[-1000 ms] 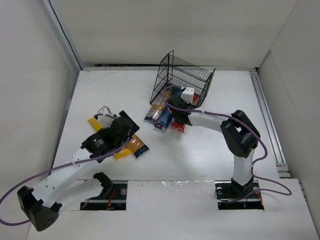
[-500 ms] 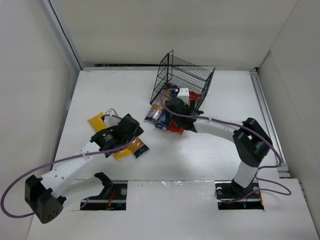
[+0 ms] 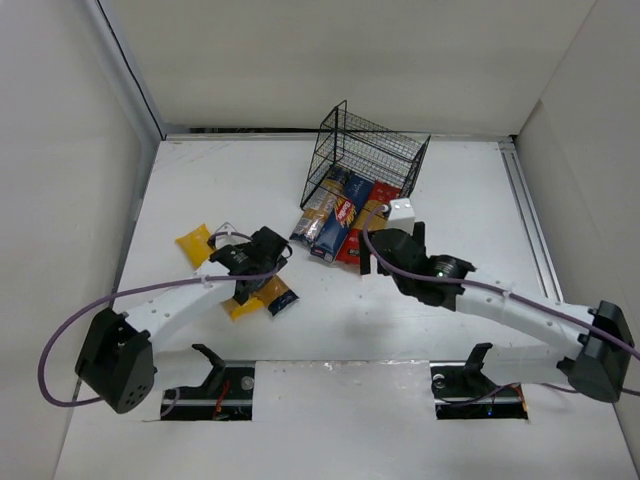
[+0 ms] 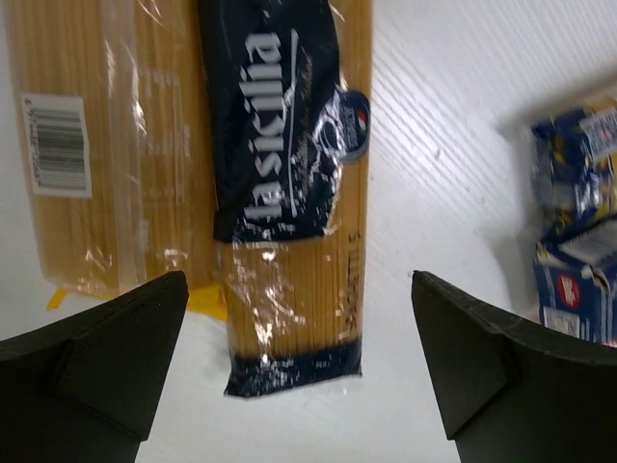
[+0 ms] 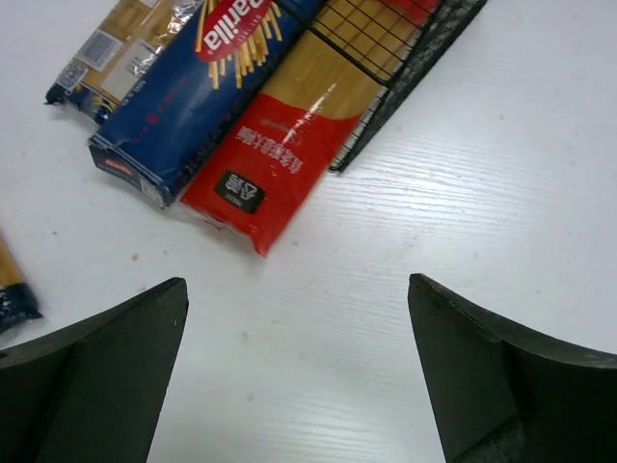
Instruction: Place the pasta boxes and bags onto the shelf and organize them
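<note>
The shelf (image 3: pixel 368 158), a black wire rack, lies tipped at the back centre. A clear spaghetti bag (image 3: pixel 318 203), a dark blue box (image 3: pixel 336 222) and a red bag (image 3: pixel 362 228) stick out of its mouth side by side. My right gripper (image 3: pixel 378 252) is open just short of the red bag (image 5: pixel 275 159), holding nothing (image 5: pixel 297 285). My left gripper (image 3: pixel 262 270) is open above a yellow bag with a dark blue label (image 4: pixel 289 193), its fingers apart on either side of the bag's near end (image 4: pixel 296 280). A second yellow bag (image 4: pixel 77 145) lies beside it.
Another yellow bag (image 3: pixel 195 245) lies at the far left of the white table (image 3: pixel 440 190). Blue packages (image 4: pixel 578 241) show at the right edge of the left wrist view. The shelf's mesh edge (image 5: pixel 405 58) rests on the table. White walls enclose the table.
My right gripper has opened and drawn back from the shelf mouth toward the near right, leaving the packages there. My left gripper has lowered over the blue-labelled bag.
</note>
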Controlling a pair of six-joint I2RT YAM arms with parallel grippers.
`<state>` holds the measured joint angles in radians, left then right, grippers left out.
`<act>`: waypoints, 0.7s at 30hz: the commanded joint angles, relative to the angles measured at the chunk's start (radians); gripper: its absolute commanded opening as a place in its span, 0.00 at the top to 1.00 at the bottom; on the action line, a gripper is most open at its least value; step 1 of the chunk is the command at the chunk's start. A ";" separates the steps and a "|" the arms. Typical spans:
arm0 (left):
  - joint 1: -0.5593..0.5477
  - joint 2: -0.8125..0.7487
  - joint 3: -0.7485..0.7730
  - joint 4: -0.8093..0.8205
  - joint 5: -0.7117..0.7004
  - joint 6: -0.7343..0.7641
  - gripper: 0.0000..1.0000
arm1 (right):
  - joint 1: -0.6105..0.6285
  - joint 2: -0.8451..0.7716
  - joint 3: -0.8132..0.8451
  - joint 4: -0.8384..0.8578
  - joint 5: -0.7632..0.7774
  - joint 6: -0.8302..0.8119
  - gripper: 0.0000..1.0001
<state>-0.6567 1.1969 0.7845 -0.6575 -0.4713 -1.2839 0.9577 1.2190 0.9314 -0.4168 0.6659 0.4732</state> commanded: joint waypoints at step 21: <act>0.172 0.354 -0.013 0.280 0.071 0.145 0.17 | 0.000 -0.302 -0.143 -0.165 0.083 -0.012 0.00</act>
<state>-0.4953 1.5299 0.8280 -0.4889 -0.4870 -1.1633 0.9569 0.9508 0.7879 -0.5694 0.7174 0.4484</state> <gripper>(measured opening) 0.854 0.998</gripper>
